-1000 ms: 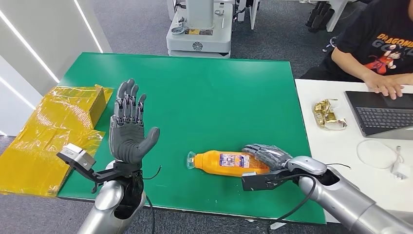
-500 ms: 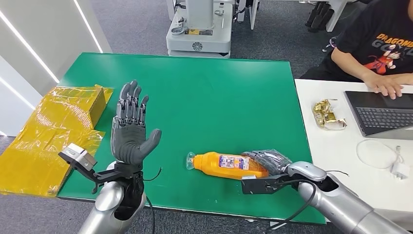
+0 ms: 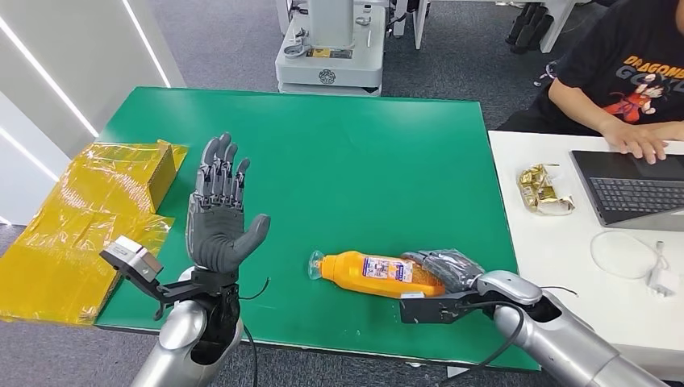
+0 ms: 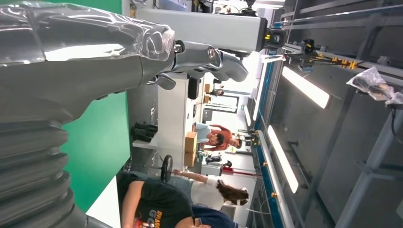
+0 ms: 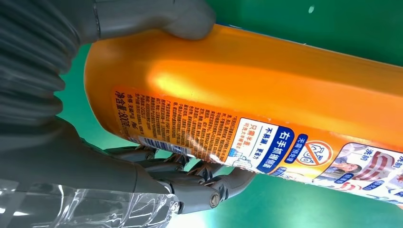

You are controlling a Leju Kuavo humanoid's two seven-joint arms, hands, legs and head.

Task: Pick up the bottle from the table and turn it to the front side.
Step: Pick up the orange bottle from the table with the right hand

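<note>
Green table [image 3: 347, 153], grey carpet, white desk [image 3: 565, 250] alongside; person [image 3: 621, 72] at laptop [image 3: 629, 185]. Bottle [image 3: 375, 272] lies on table, right hand [image 3: 448, 268] grasping its base. Left hand [image 3: 218, 214] raised, fingers spread, holding nothing. Versus 1 s ago: right hand wrapped lower around base; bottle unmoved.

Bright, even overhead light fills the room, and shadows on the green tabletop [image 3: 363, 161] are faint. The left wrist view shows glowing ceiling strip lights [image 4: 306, 88], blown out white. Glare streaks the orange bottle [image 5: 266, 76] in the close right wrist view; its label print stays sharp
</note>
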